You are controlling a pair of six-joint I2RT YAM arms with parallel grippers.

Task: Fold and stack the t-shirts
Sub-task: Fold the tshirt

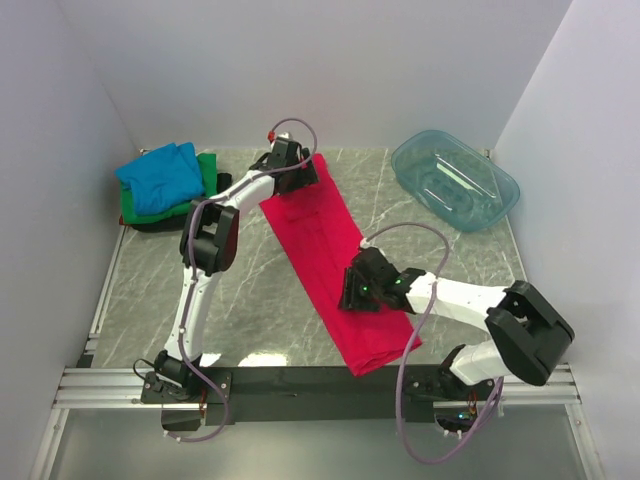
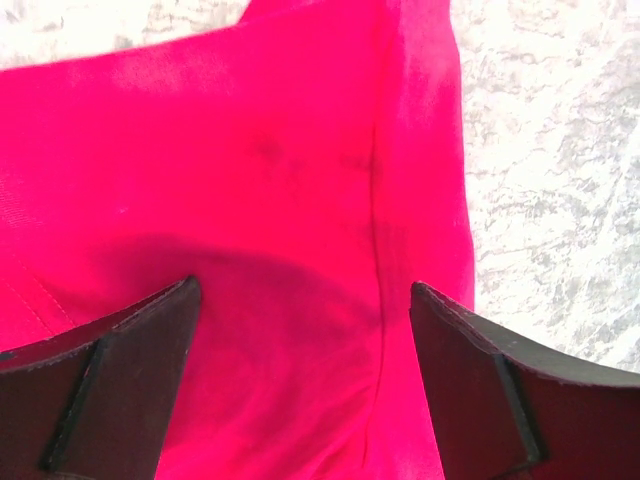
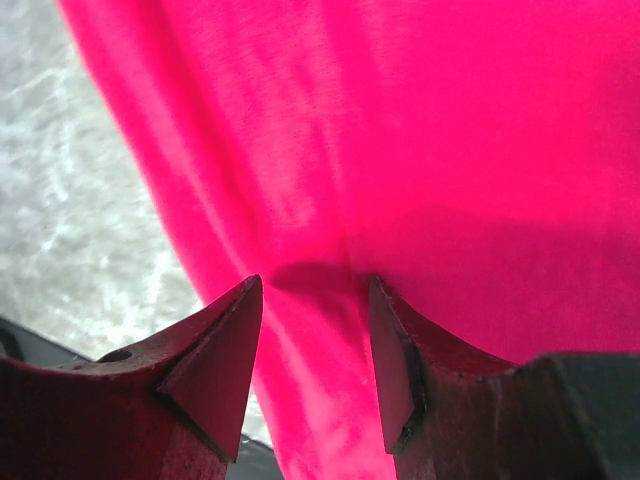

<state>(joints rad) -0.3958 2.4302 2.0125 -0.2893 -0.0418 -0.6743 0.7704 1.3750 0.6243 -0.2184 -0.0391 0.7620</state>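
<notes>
The left arm reaches far forward from its base, elbow raised, and its wrist bends down over the far end of the red-pink t-shirt (image 1: 330, 255). The left gripper (image 2: 300, 290) is released: its 2 fingers stand wide apart above the cloth (image 2: 250, 180) and hold nothing. A seam runs between them, near the right edge of the cloth.

The right arm is bent low and points to the left, with its wrist over the near part of the same t-shirt. The right gripper (image 3: 315, 285) is also released, with a smaller gap between the fingers. The cloth (image 3: 450, 150) lies just under the tips, not pinched.

The red-pink t-shirt lies flat on the marble surface (image 1: 260, 290) as 1 long narrow strip. Its long axis runs diagonally, from the far centre to the near right edge.

At the far left the blue t-shirt (image 1: 160, 175) sits on the green t-shirt (image 1: 207, 172), with the black t-shirt (image 1: 150, 226) below. The teal tub (image 1: 455, 180) stands at the far right.
</notes>
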